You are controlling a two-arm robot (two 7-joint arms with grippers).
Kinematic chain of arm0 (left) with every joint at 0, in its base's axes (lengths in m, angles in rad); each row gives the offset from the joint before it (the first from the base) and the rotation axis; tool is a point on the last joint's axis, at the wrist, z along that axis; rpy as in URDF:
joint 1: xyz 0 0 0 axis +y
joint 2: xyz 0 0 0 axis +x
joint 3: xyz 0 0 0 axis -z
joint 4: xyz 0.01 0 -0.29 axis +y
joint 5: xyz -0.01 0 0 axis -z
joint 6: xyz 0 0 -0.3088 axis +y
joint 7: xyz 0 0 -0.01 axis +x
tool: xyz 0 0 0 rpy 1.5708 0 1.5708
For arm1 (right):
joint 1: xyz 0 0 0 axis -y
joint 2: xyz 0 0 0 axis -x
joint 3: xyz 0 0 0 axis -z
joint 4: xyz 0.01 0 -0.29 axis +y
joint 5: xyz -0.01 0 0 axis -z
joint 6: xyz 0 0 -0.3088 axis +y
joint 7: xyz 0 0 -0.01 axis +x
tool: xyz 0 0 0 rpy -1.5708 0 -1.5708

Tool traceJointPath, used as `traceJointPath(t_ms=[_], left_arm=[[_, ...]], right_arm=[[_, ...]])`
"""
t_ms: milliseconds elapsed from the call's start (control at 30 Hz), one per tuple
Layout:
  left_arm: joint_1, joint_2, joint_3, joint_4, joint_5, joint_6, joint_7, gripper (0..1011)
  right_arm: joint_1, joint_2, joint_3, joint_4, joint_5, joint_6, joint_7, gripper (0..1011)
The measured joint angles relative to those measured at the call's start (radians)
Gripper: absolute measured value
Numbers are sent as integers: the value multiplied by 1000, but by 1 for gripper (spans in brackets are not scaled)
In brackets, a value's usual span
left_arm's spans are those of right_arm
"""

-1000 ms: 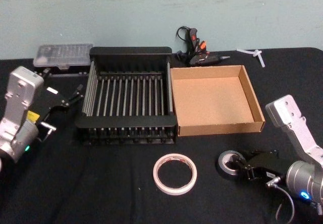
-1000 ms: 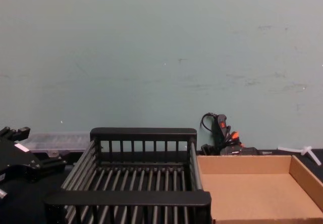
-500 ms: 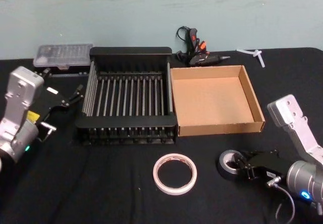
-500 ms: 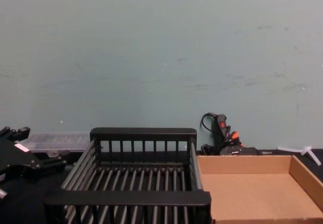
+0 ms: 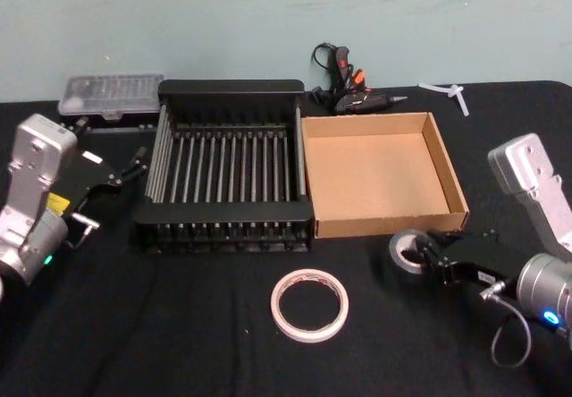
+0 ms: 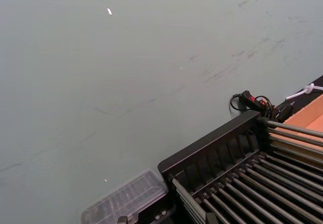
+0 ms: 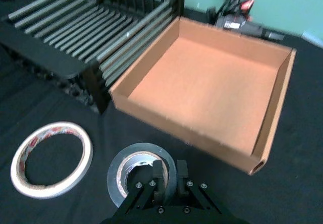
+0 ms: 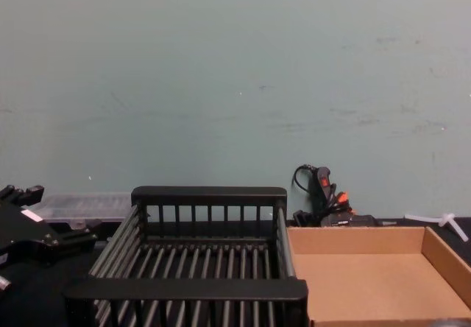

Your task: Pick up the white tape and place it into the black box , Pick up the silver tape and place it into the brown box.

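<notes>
Right wrist view shows the right gripper with fingers clenched on the silver tape, just before the brown box; it should clear the near wall before releasing.

Scuffed pale-green wall — black tabletop.

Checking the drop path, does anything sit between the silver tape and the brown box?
Only the brown box's own low front wall. The right gripper, jaws shut on the silver tape, holds it just before that wall. Nothing lies inside.
</notes>
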Motion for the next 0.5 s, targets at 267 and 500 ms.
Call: traceJointPath(t_ms=[267,500], left_arm=[[0,0,0,0,0,0,0,1001],[0,0,0,0,0,0,0,1001]], right_arm=[[52,2,3,11,-17,-41,8,164],[109,-6,-6,41,-31,-67,16,164]])
